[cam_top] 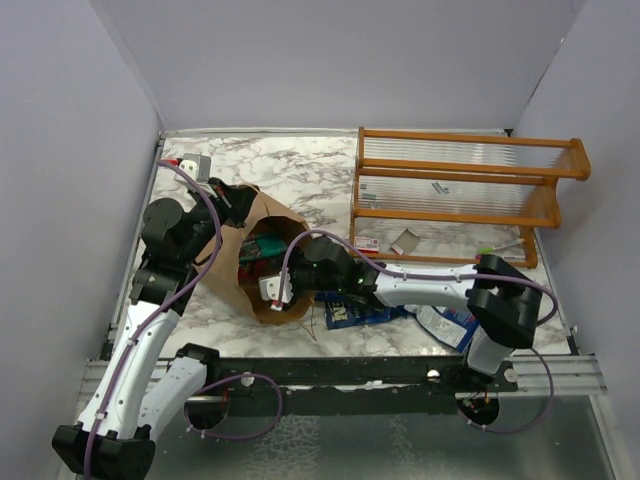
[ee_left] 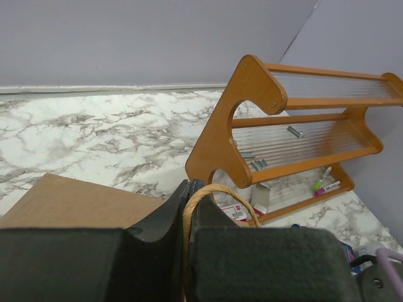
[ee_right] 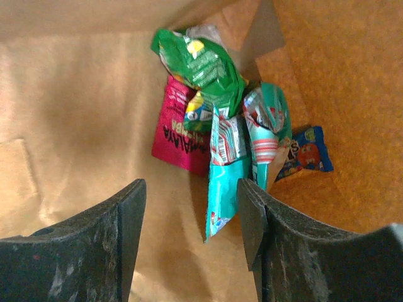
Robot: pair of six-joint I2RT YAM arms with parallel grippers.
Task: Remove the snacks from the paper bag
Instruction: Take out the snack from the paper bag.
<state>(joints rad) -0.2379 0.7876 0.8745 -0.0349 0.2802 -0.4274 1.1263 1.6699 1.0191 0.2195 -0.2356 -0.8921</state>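
green packet [ee_right: 201,66], pink-red packet [ee_right: 176,141], teal packet [ee_right: 221,179] and small blue packet [ee_right: 310,151] lie heaped deep inside the paper bag [ee_right: 75,113], tipped over on the marble table [cam_top: 300,160], the right gripper [ee_right: 191,189] spread open at its mouth, just short of them, the left gripper [ee_left: 189,192] pinched tight on a loop handle [ee_left: 209,190].

One bag [cam_top: 265,207] holds five packets: one green packet [ee_right: 203,66], one pink-red packet [ee_right: 176,138], one small blue packet [ee_right: 308,151] and what look like two teal ones, the left teal packet [ee_right: 221,176] and the right teal packet [ee_right: 267,126]. Two more lie outside it, a dark blue packet [cam_top: 350,313] and a blue-and-white packet [cam_top: 447,322]. The one rack [cam_top: 455,215] has three shelves and carries two pens, a green pen [ee_left: 322,178] and a pink pen [ee_left: 332,186], plus one red-and-white packet [ee_left: 233,211] and one card [ee_left: 259,196].
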